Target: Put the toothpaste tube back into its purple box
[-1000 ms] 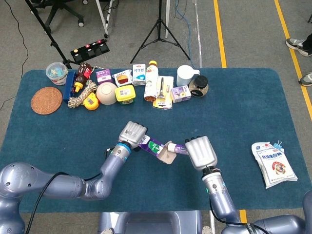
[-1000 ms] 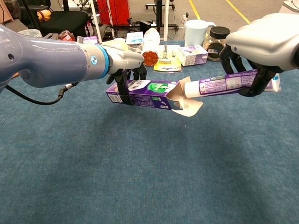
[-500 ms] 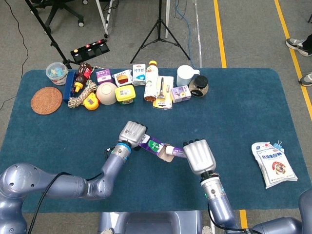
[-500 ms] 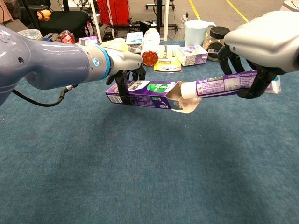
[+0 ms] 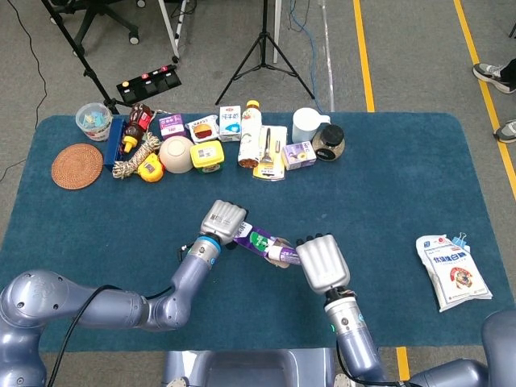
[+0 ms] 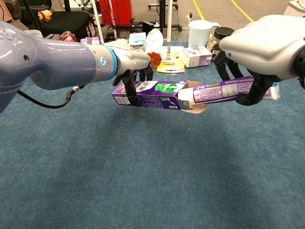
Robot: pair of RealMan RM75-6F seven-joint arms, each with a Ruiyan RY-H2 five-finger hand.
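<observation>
My left hand (image 5: pixel 223 219) (image 6: pixel 129 59) grips the purple box (image 6: pixel 151 93) (image 5: pixel 256 241) near its closed end and holds it level above the blue cloth. The box's open end, with pale flaps (image 6: pixel 194 106) spread, faces right. My right hand (image 5: pixel 321 263) (image 6: pixel 262 45) grips the toothpaste tube (image 6: pixel 224 90) around its rear half. The tube's white cap end (image 6: pixel 185 96) sits just inside the box's mouth. In the head view only a short bit of the tube (image 5: pixel 284 255) shows between the box and my right hand.
A row of items lines the far edge: mug (image 5: pixel 307 123), dark-lidded jar (image 5: pixel 330 140), small purple box (image 5: pixel 298 154), bottle (image 5: pixel 251 129), bowl (image 5: pixel 176 152), woven coaster (image 5: pixel 77 165). A white pouch (image 5: pixel 452 270) lies at the right. A tripod (image 5: pixel 264 48) stands behind the table.
My right hand has moved left with the tube, and the cap end has gone from outside the flaps into the box's mouth. The left hand and box have shifted slightly right.
</observation>
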